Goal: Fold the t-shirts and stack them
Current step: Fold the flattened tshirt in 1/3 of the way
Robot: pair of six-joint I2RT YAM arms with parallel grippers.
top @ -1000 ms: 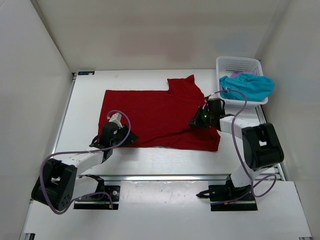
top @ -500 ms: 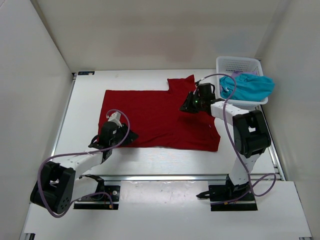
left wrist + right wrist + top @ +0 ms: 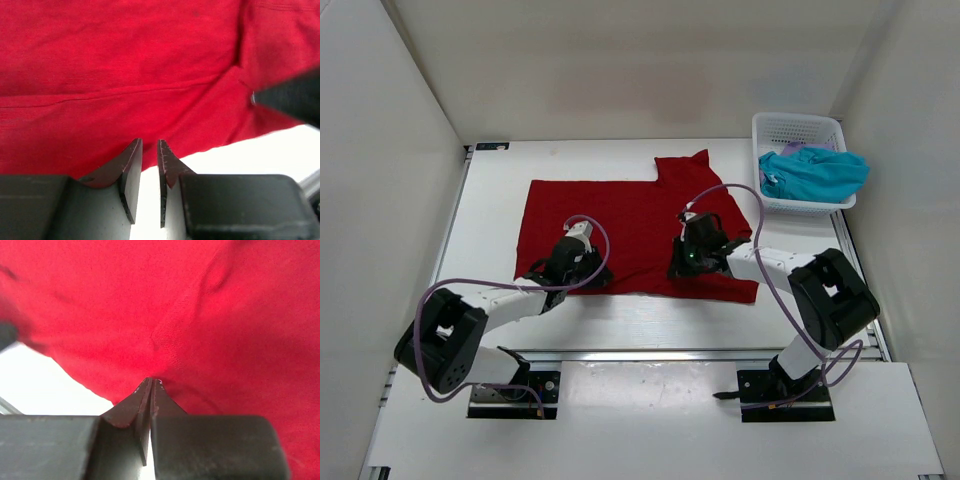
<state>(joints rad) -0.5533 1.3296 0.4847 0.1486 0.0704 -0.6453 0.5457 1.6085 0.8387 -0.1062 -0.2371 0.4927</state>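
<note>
Both my arms reach low over the table (image 3: 490, 220), my left claw (image 3: 585, 262) at the near hem of the red t-shirt (image 3: 630, 225) and my right claw (image 3: 688, 262) on its near right part. The shirt lies flat, long axis left to right, one sleeve poking far; the teal t-shirt (image 3: 815, 172) is heaped in the basket (image 3: 795, 128), far right. Only my wrist cameras show the jaws: left a sliver apart over the hem, right pressed together at a pucker, and I can't tell if cloth is caught.
</note>
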